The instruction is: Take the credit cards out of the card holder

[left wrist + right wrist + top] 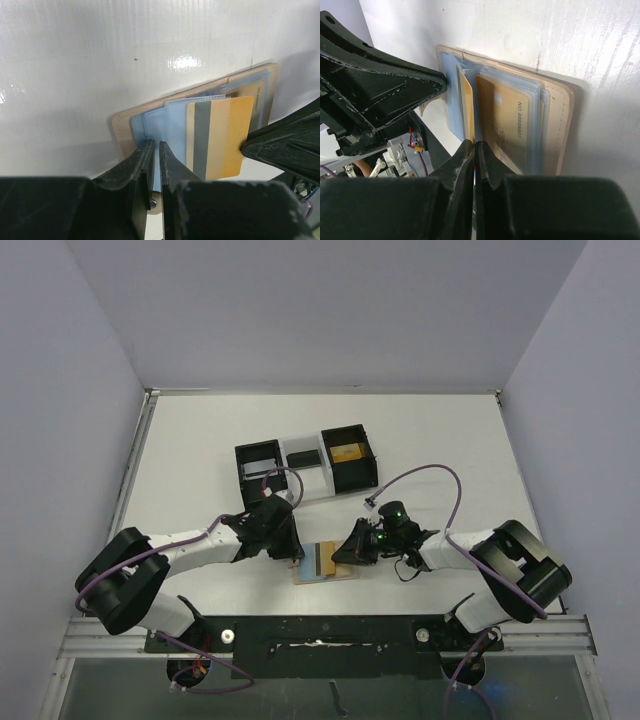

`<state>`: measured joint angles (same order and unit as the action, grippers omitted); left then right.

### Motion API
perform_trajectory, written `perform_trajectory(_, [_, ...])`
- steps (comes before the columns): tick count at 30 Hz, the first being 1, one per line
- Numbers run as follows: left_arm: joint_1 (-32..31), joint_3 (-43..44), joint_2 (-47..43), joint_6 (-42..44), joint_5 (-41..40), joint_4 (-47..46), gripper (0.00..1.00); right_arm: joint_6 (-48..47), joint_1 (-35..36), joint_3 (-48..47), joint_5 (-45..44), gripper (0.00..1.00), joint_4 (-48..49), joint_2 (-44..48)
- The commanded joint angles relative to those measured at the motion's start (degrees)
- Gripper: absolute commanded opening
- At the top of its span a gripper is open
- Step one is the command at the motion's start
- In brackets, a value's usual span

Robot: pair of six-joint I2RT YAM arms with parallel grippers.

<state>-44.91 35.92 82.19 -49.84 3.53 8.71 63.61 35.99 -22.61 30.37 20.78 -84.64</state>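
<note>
The tan card holder lies open on the table between both arms, its light blue pockets fanned out. A gold credit card with a grey stripe sticks halfway out of a pocket. My right gripper is shut on that card's edge; its black fingertip shows against the card in the left wrist view. My left gripper is pinched on a blue pocket flap at the holder's left edge. A second gold card with printed numbers sits inside a clear pocket.
A black-and-white three-compartment tray stands behind the holder; its right compartment holds a gold card. The left arm's gripper body fills the left of the right wrist view. The table's near rail is close below.
</note>
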Motion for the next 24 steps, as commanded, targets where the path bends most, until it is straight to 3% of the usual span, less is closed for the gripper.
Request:
perform_trajectory(1, [-0.09, 0.35, -0.58, 1.13, -0.54, 0.52, 0.09, -2.15, -1.35, -0.18, 2.65, 0.0, 1.76, 1.03])
perform_trajectory(6, [-0.16, 1.36, -2.15, 1.32, -0.88, 1.75, 0.12, -3.26, -2.5, -0.07, 2.95, 0.0, 0.07, 1.6])
perform_trajectory(11, [-1.24, 6.65, -5.74, 2.76, -1.93, 4.14, 0.31, -1.5, -2.3, 0.1, 2.97, 0.0, 3.72, -0.73])
perform_trajectory(14, [-1.68, 7.92, -6.16, 3.29, 0.03, 2.42, 0.34, -1.48, -2.33, -0.7, 2.8, 0.0, 3.83, -1.81])
perform_trajectory(18, [-2.93, 6.48, -4.07, 3.13, 5.35, -2.83, 0.27, -1.1, -2.3, -0.81, 2.1, 0.0, 3.83, -1.72])
perform_trajectory(24, [-4.6, 4.22, 0.9, 0.9, 4.35, -3.2, 0.11, -0.86, -2.22, -0.27, 1.84, 0.0, 3.67, -1.18])
